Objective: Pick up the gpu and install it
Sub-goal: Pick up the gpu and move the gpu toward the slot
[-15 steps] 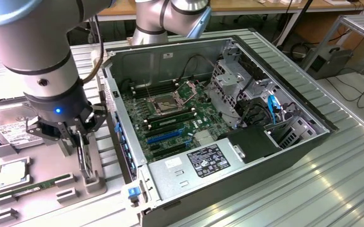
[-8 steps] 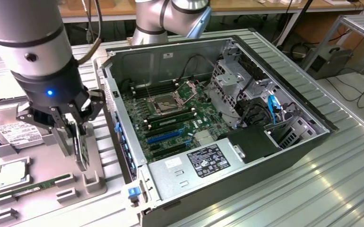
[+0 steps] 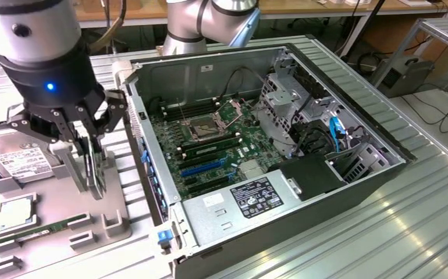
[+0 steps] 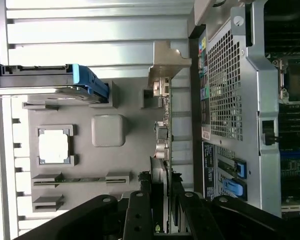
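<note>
**Card lifted out of its holder: where it may go wrong**

The hand (image 3: 88, 148) stands over the grey holder tray (image 3: 53, 192). Its fingers are pressed together on the two faces of the gpu (image 3: 93, 174), which is held on its edge with the lower end clear above the tray. The grip takes only the upper part (a thin card offers little surface). So I judge the card may tilt or slip between the fingers.

Near it on the tray lie the hard drive (image 3: 18, 160), the processor (image 3: 14, 212) and the RAM stick (image 3: 42, 229), and a swinging card could knock them.

Farther, toward the exterior view's right, the open computer case (image 3: 216, 224) lies on the tabletop (image 3: 410, 232). Its rear wall is close to the tray, and the bracket could strike it.

Deepest inside, the blue slots (image 3: 205, 167) are narrow, and a tilted card would probably not seat there
</note>
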